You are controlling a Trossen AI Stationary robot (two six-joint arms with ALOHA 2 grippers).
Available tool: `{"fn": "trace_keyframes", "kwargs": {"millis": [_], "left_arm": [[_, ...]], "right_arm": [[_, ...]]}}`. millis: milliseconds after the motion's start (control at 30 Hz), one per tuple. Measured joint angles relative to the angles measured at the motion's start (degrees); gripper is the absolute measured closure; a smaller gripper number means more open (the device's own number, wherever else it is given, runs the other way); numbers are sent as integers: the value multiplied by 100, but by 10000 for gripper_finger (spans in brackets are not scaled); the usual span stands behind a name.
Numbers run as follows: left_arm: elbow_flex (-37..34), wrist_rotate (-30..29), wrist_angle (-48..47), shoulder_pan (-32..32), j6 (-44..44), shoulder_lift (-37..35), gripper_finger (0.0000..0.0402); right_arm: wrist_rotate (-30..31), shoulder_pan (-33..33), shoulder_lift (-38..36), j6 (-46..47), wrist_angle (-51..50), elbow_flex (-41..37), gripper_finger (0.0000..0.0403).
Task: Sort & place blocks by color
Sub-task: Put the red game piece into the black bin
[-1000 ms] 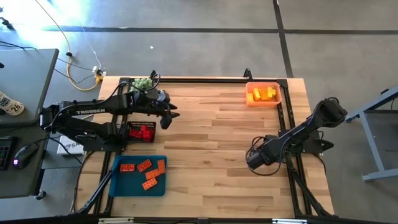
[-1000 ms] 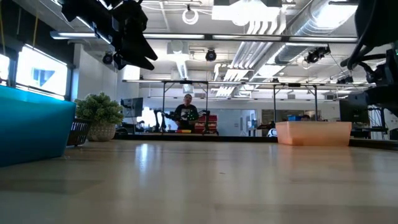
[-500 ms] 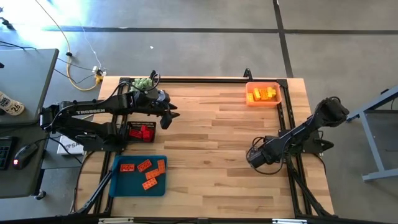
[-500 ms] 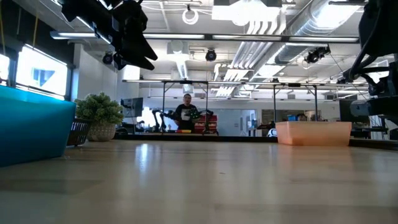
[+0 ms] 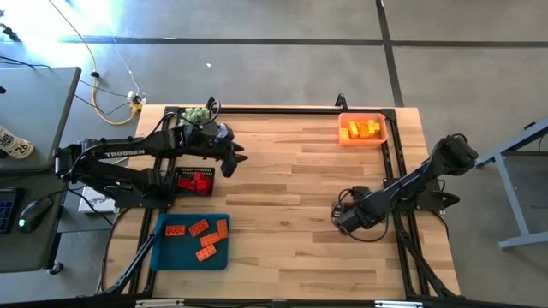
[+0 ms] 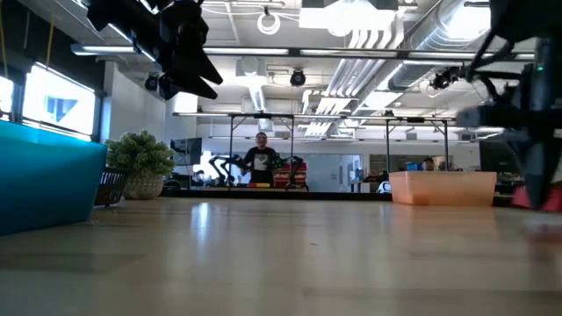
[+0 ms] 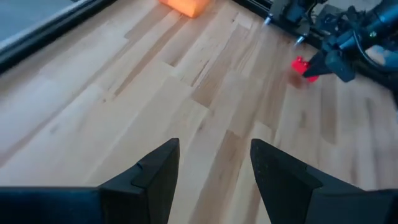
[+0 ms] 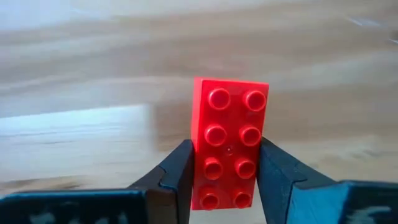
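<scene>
Red block point(image 8: 227, 149) clamped between right gripper point(image 8: 224, 180) fingers, low over the table's point(image 5: 291, 197) right-centre. Left gripper point(image 7: 214, 168) hovers far-left with fingers apart, empty. Other red blocks point(image 5: 199, 237) in black basket point(image 5: 163, 257), yellow blocks point(image 5: 362, 129) in orange bin point(image 5: 343, 139).

Left gripper point(image 7: 214, 177): two dark fingers point(image 7: 152, 180) at the near edge of the view, jaws apart, nothing between them, above bare wood.

Worktop point(image 7: 155, 93): pale wooden planks, a dark frame rail along one edge.

Orange bin point(image 7: 186, 5): only a corner in view, on the far part of the worktop.

Right gripper point(image 7: 317, 65): farther off, dark, cables behind it, a small red block point(image 7: 301, 66) at its tip, close above the wood.
</scene>
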Motion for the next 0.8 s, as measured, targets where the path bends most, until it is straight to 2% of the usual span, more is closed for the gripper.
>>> {"fn": "trace_keyframes", "kwargs": {"millis": [167,333,533,667,800], "left_arm": [[0,500,-1,2,-276,0,213],[-2,1074,9,-17,-594,0,213],[0,1337,54,-27,-729,0,213],[-1,1339,129,-119,-871,0,213],[-1,1339,282,-275,-879,0,213]], "right_arm": [[1046,-120,0,-608,305,326,292],[1723,-413,-1,-1683,851,619,292],[1948,-884,-2,-3487,1606,963,292],[1846,-1234,-4,-4890,2264,1174,292],[1610,-1540,-7,-6330,3397,1233,292]]}}
